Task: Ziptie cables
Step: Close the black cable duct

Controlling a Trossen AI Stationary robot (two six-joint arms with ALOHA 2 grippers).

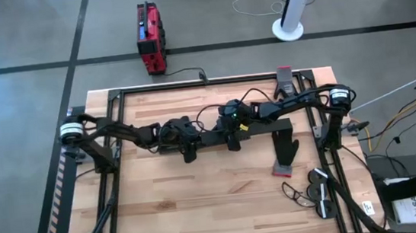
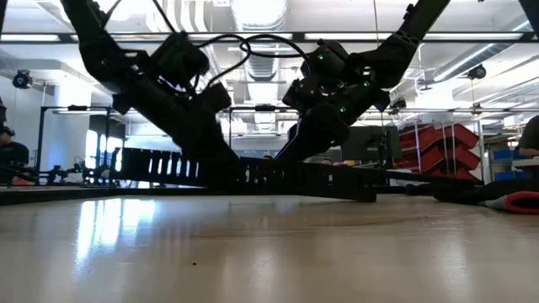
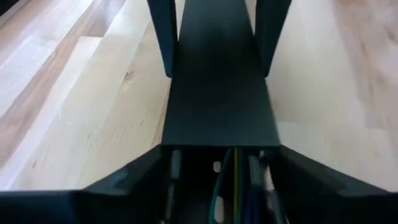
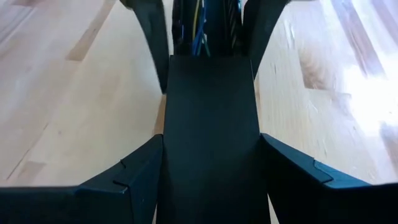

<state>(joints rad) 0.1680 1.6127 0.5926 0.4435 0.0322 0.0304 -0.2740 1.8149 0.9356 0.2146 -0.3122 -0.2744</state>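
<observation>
A wooden table sits on a grey floor. Beyond its far edge stands a red case, and near it a white pole base. A red-cuffed black glove lies right of the table's middle. Near the front right corner rest what may be glasses, hard to make out. Red bins line the back room.

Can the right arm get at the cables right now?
Probably not. The right gripper looks clamped on the black strip, and the cables sit at the strip's far end, between the fingers of the left gripper, which grips the strip too. The right arm would likely have to let go first.
</observation>
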